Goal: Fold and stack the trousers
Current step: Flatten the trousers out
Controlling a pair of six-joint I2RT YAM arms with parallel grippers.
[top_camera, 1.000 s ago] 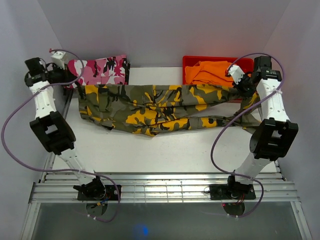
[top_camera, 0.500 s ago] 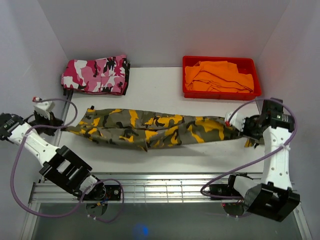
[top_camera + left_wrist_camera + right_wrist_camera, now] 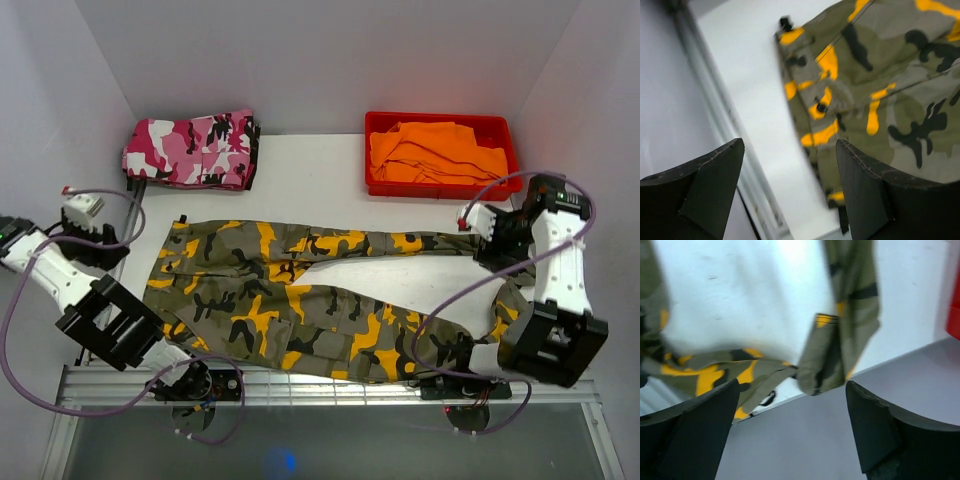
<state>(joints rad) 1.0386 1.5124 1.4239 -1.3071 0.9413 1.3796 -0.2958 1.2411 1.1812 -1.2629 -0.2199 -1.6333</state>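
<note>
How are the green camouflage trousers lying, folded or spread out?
Spread out. The trousers lie flat across the table, waist at left, both legs separated and stretching right.

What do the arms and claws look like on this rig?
The left arm and right arm are built from white links joined by bulky black joint housings. A thin purple cable loops loosely along each. The left claw and right claw each have two broad, wedge-shaped matte black fingers.

Overhead camera looks down on the whole white table. Both wrist cameras sit close, sharing its lower-centre olive-orange-black camouflage cloth trousers.
</note>
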